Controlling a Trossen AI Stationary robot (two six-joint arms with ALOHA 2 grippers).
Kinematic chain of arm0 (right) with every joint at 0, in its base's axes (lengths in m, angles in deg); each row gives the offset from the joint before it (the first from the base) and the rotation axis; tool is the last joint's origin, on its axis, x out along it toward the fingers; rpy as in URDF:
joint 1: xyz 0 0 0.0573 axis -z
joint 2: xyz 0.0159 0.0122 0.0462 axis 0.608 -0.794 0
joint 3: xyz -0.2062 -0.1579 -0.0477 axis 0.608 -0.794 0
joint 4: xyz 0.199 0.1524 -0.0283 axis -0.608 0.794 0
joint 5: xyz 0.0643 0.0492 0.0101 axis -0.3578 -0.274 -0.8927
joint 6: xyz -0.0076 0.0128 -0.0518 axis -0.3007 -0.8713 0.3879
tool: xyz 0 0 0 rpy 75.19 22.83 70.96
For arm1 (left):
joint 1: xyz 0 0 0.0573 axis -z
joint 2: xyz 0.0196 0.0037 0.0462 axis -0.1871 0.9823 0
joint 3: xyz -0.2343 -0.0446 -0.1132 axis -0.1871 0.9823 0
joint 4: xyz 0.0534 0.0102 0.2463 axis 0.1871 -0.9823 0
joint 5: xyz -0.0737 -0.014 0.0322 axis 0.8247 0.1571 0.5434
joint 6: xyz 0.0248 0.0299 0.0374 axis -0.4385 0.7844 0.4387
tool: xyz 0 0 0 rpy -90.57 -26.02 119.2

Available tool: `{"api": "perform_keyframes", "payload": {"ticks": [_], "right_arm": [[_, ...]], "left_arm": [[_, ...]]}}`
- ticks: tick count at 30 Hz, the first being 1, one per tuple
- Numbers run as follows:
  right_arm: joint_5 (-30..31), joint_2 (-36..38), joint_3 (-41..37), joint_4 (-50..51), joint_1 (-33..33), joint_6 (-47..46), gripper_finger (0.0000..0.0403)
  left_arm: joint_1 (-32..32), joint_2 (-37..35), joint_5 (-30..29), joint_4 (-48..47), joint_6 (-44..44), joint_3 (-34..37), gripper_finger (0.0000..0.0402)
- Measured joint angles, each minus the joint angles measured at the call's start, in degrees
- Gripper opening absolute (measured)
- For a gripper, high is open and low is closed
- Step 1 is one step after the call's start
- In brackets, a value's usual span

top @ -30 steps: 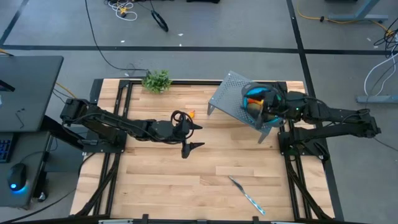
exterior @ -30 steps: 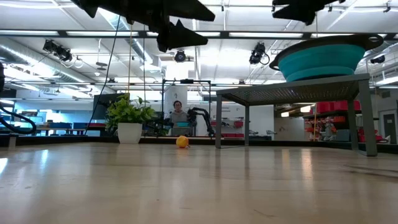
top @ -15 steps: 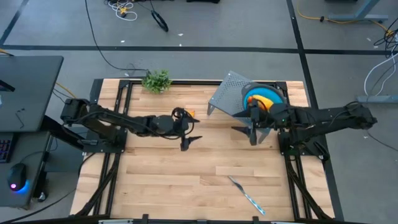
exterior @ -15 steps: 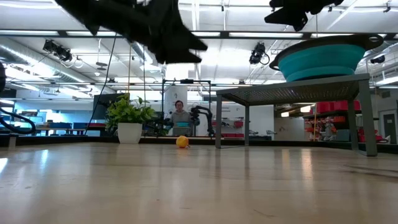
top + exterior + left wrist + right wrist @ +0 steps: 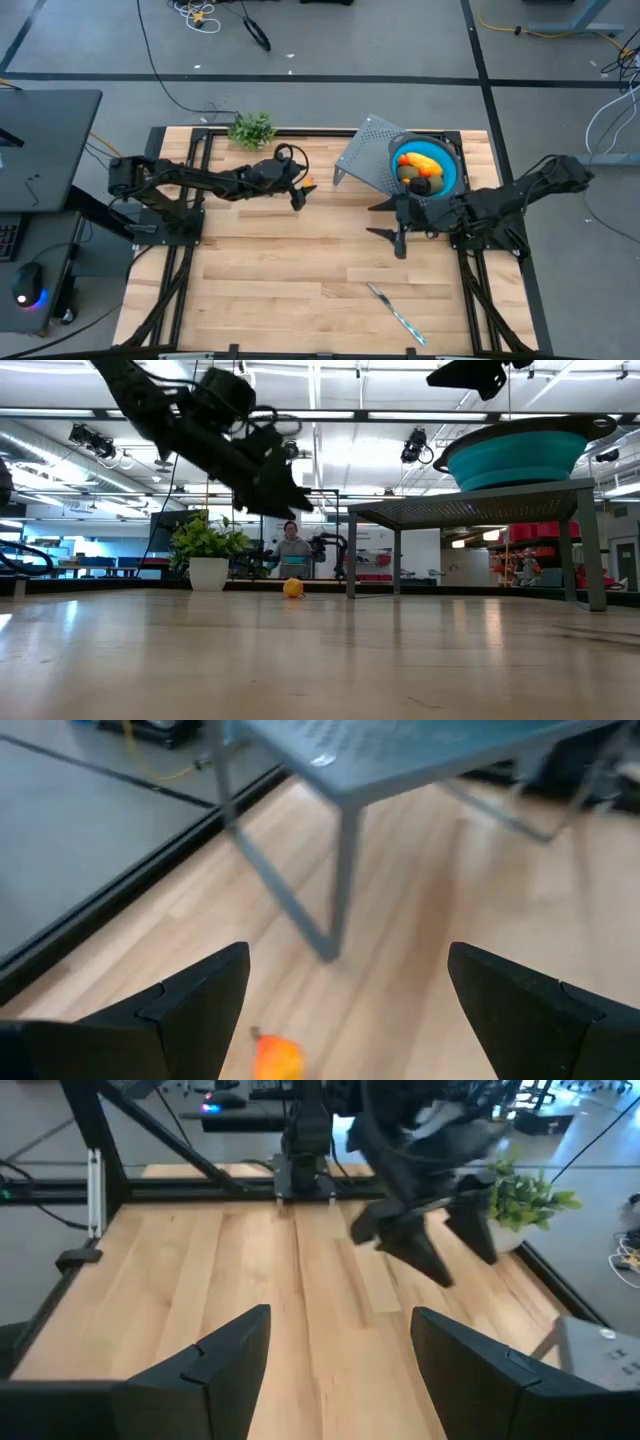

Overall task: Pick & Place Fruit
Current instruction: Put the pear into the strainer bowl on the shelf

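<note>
One small orange fruit [image 5: 308, 184] lies on the table near the far edge, left of the grey perforated stand [image 5: 365, 160]; it also shows in the low view [image 5: 292, 588] and the left wrist view [image 5: 275, 1058]. My left gripper [image 5: 300, 192] hovers open just above and beside it, touching nothing. A teal bowl [image 5: 448, 170] rests on the stand and holds a yellow-orange piece [image 5: 420, 158], an olive-green one [image 5: 408, 175] and a dark ball [image 5: 421, 186]. My right gripper [image 5: 377, 220] is open and empty, near side of the stand.
A leafy green sprig [image 5: 252, 130] stands at the far edge. A slim silver knife [image 5: 400, 315] lies toward the near right. The stand's legs [image 5: 345, 870] rise close to the orange fruit. Bare wood spans the table's middle and near left [image 5: 250, 290].
My left gripper has moved toward the far edge and come down toward the orange fruit, staying open. My right gripper has left the bowl, swinging toward the near edge and the table's left, and now hangs open beside the stand.
</note>
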Motion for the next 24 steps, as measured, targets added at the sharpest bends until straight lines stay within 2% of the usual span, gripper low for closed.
{"api": "perform_keyframes", "payload": {"ticks": [8, 16, 24], "right_arm": [[2.84, -3.30, -0.02, -7.51, -1.01, 3.95, 0.0252], [3.31, -3.30, -0.02, -8.40, -1.34, 4.40, 0.0252], [3.27, -3.30, -0.02, -8.44, -1.34, 4.43, 0.0252]], "left_arm": [[-3.10, 8.85, -0.31, 4.40, -0.91, -0.08, 0.0352], [-3.47, 9.13, -3.29, 3.81, -6.89, -0.04, 0.0352], [-3.53, 14.50, -5.47, 5.45, -10.24, -0.60, 0.0352]]}}
